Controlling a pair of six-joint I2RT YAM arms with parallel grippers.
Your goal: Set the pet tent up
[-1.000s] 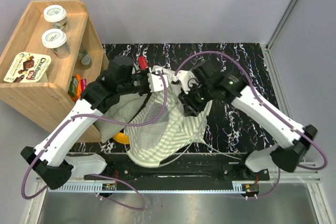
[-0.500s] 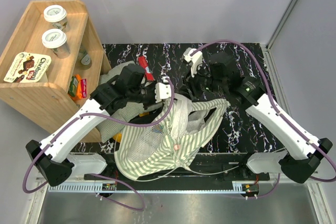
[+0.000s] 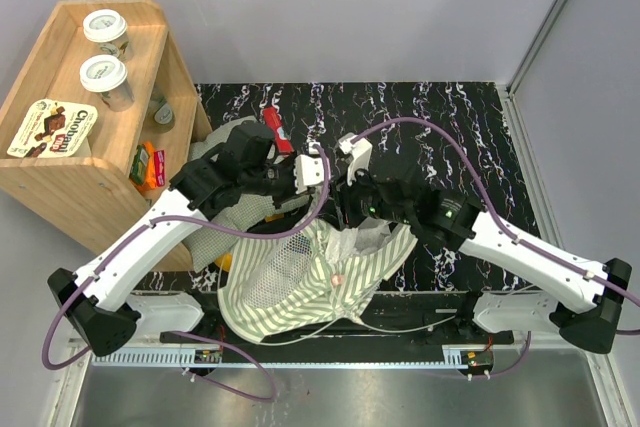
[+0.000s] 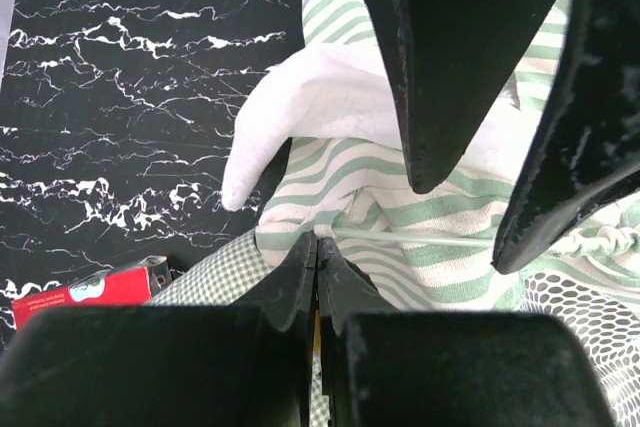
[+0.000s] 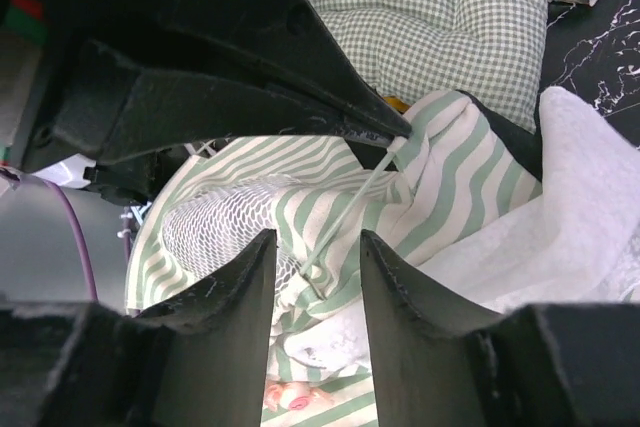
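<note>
The pet tent (image 3: pixel 300 282) lies crumpled at the table's front, green-and-white striped, mesh window (image 3: pixel 285 272) up. My left gripper (image 3: pixel 322 185) is shut on the tent's top edge, where a thin cord (image 4: pixel 420 237) comes out of the fabric (image 4: pixel 420 197). My right gripper (image 3: pixel 348 219) is open just right of it. In the right wrist view its fingers (image 5: pixel 230 287) straddle the cord (image 5: pixel 350 207) without touching it. Plain white cloth (image 5: pixel 560 207) bunches beside the stripes (image 5: pixel 450 177). The mesh (image 5: pixel 215 222) lies lower left.
A small-checked green cushion (image 3: pixel 228 215) lies under the left arm, and shows in the right wrist view (image 5: pixel 440 17). A red packet (image 3: pixel 277 133) sits behind it. A wooden shelf (image 3: pixel 60 177) with cups and snacks stands at the left. A yellow object (image 3: pixel 228 262) peeks from under the tent.
My right gripper let go of the tent, swung to the back, then came back beside the left gripper. The tent sagged and slid toward the front left.
</note>
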